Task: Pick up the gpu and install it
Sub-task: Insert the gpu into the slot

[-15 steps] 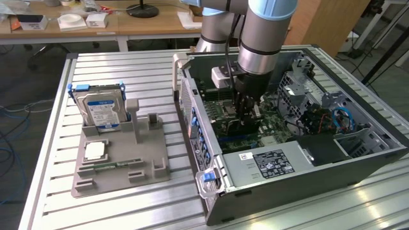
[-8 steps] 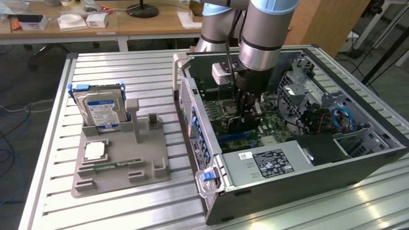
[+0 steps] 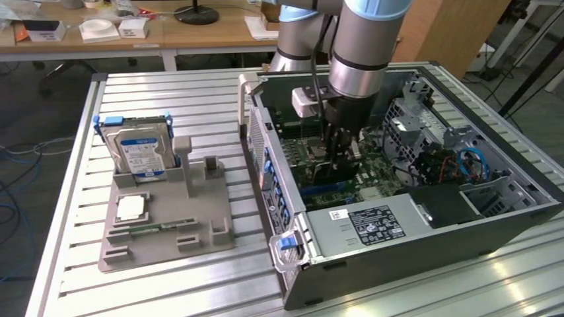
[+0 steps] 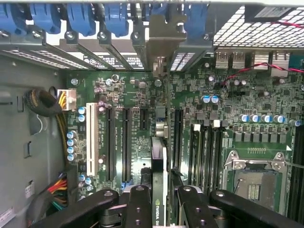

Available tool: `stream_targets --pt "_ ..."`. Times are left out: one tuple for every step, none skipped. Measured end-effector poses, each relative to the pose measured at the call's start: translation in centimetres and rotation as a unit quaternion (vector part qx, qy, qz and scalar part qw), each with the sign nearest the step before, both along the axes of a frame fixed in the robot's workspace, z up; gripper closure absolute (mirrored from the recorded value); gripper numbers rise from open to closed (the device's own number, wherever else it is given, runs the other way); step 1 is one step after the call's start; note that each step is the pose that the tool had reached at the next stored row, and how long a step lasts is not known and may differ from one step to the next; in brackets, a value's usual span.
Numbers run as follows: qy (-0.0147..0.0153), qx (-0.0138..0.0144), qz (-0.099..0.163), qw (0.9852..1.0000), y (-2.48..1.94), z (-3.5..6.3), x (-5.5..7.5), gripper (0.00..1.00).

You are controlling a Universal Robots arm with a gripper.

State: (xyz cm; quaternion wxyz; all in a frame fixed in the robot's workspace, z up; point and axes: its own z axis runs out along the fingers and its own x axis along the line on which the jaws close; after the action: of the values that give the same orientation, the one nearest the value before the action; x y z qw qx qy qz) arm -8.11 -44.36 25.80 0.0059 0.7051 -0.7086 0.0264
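Observation:
The gpu (image 4: 159, 175) stands edge-on between my fingers (image 4: 137, 204). Its thin green board and black cooler run down toward the motherboard (image 4: 128, 95), and its metal end bracket (image 4: 159, 42) reaches the rear slot openings of the case. My gripper (image 4: 159, 209) is shut on the gpu. In the exterior view the gripper (image 3: 339, 148) hangs straight down inside the open computer case (image 3: 493, 228), with the dark gpu (image 3: 324, 173) just above the board's expansion slots. Whether the card's edge is seated in a slot is hidden.
A grey fixture (image 3: 189, 228) on the exterior view's left carries an upright hard drive (image 3: 137, 148), a processor (image 3: 132, 208) and a memory stick (image 3: 163, 229). Inside the case are the power supply (image 3: 370, 224), blue cables (image 3: 471, 165), the empty processor socket (image 4: 254, 183) and blue slot latches (image 4: 80, 16).

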Motion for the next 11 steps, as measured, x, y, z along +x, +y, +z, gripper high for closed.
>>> stream_targets --pt "0.0 -0.0008 0.0 1.0 0.0 -0.18 0.0 0.74" --pt "-0.0001 -0.0017 0.0 1.0 0.0 -0.36 0.0 0.74" --pt "0.0 -0.0023 0.0 1.0 0.0 -0.53 0.0 0.74" --pt "0.0 -0.0027 0.0 1.0 0.0 -0.72 0.0 0.74" --pt "0.0 -0.0032 0.0 1.0 0.0 -0.88 0.0 0.74" --pt "0.0 -0.0036 0.0 1.0 0.0 -0.97 0.0 0.74" --pt "0.0001 -0.004 0.0 1.0 0.0 -0.98 0.0 0.74" --pt "0.0 -0.0043 0.0 1.0 0.0 -1.02 -0.1 0.74" --pt "-0.0001 -0.0047 0.0 1.0 0.0 -1.1 -0.1 0.74" --pt "0.0 -0.0051 0.0 1.0 0.0 -1.21 -0.1 0.74" --pt "0.0001 -0.0057 0.0 1.0 -0.01 -1.26 -0.1 0.74"
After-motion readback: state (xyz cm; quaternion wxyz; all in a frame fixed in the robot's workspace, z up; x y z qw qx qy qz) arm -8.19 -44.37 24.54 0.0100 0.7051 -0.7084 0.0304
